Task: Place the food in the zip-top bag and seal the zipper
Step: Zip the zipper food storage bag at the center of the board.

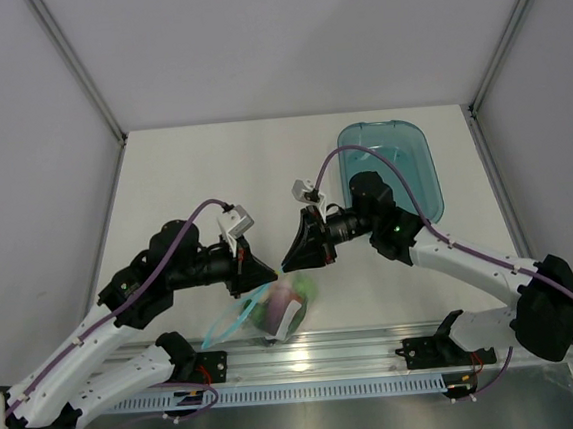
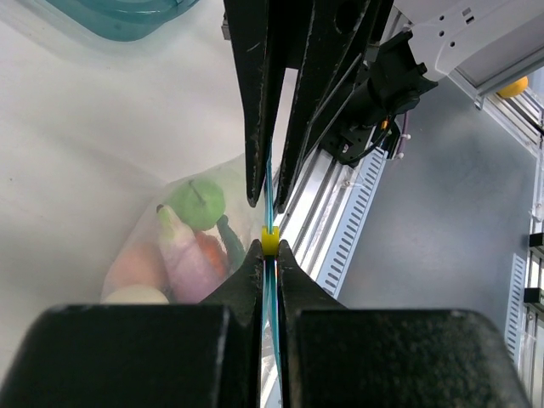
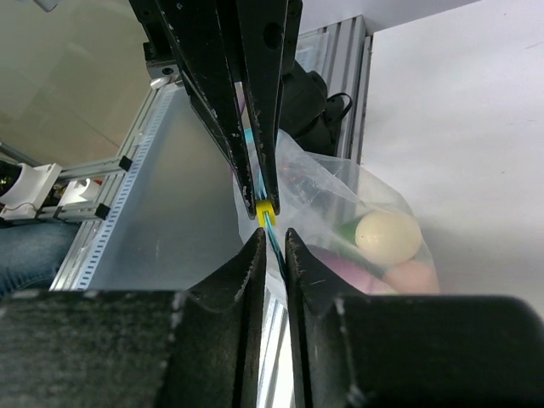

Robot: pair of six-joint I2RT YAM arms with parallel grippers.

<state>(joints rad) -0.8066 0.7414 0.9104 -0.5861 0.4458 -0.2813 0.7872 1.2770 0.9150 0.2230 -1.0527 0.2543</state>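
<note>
Jaws of the left gripper (image 2: 269, 255) are pressed together on the light blue zipper (image 2: 269, 208), their tips touching a small yellow slider (image 2: 269, 240) on the strip. Facing it tip to tip, the right gripper (image 3: 274, 242) straddles the same strip just beyond the slider, its jaws a sliver apart; whether its pads touch the plastic cannot be told. Below the strip is the clear zip-top bag (image 1: 287, 313) with the food inside: a green round piece (image 2: 197, 202), a purple eggplant (image 2: 189, 262), an orange piece (image 2: 212, 248) and a pale round one (image 3: 388, 235). The bag sits at the near edge of the white table (image 1: 193, 172), just beside the aluminium rail (image 1: 358, 347) that carries both arm bases. A translucent blue tray (image 1: 410, 138) lies well apart at the far right of the table, behind the right arm. White panels wall the table on three sides; grey floor (image 2: 442, 255) shows past the rail. From above, both grippers cover the zipper and much of the bag's mouth, so how far it is sealed cannot be made out. A teal loop (image 1: 219, 329) pokes out left of the bag, its nature unclear
</note>
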